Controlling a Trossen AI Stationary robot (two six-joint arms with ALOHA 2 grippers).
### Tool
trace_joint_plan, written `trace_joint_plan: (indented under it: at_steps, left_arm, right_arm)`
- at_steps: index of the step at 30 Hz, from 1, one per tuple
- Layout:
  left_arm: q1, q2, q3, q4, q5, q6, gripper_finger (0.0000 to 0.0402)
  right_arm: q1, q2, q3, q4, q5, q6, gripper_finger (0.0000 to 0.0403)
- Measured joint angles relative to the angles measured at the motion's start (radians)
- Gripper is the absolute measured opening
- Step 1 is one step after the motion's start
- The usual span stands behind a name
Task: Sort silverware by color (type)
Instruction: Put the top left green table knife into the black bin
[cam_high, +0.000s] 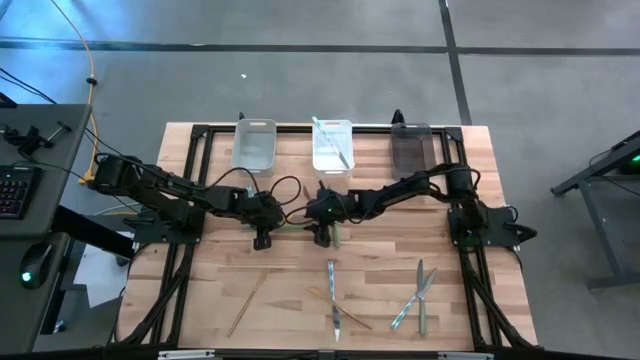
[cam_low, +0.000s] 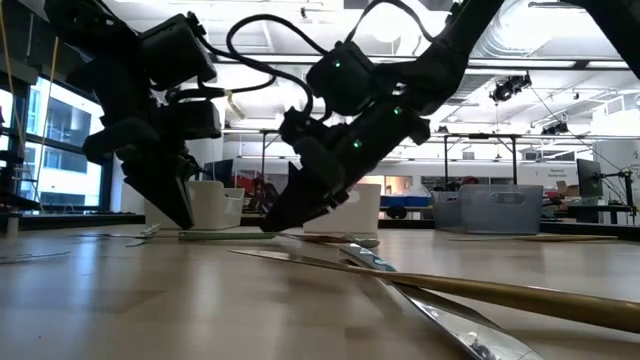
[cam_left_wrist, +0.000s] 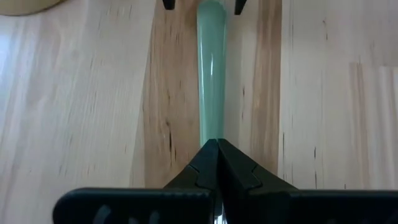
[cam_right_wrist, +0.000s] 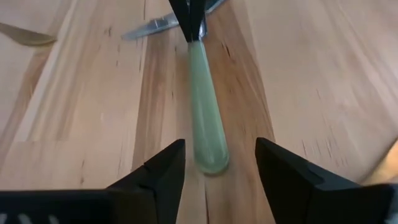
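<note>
A pale teal piece of silverware (cam_right_wrist: 205, 118) lies on the table's middle between my two grippers, and shows in the low view as a flat strip (cam_low: 225, 236). My left gripper (cam_left_wrist: 216, 143) (cam_high: 262, 240) is shut on its thin end. My right gripper (cam_right_wrist: 221, 149) (cam_high: 325, 238) is open, a finger on either side of the rounded handle end (cam_right_wrist: 211, 162) without touching it. A blue-and-white piece (cam_high: 332, 140) rests slantwise in the white bin (cam_high: 318, 158). My left gripper pinches the teal piece's thin end (cam_left_wrist: 212, 127) between its two shut fingertips, coming down at it from above and pointing along its length. The piece runs level toward the right gripper, its handle end on the table.
A clear bin (cam_high: 254, 145), the white bin and a dark bin (cam_high: 410, 148) stand along the far edge. Loose silverware lies near the near edge: a gold piece (cam_high: 247, 300), a silver knife (cam_high: 333, 295) crossing another gold piece (cam_high: 345, 312), and a crossed pair (cam_high: 415, 295).
</note>
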Motion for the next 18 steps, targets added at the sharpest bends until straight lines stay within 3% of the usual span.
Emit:
trace_joint_plan:
  at_steps: [8,18]
  left_arm:
    - [0.000,0.000,0.000,0.049,0.000,0.006,0.0000]
    - [0.000,0.000,0.000,0.062,-0.022,0.017,0.0000]
  right_arm:
    - [0.000,0.000,-0.001,-0.033,0.000,0.000,0.0138]
    - [0.000,0.000,-0.001,-0.036,0.000,-0.003,0.0133]
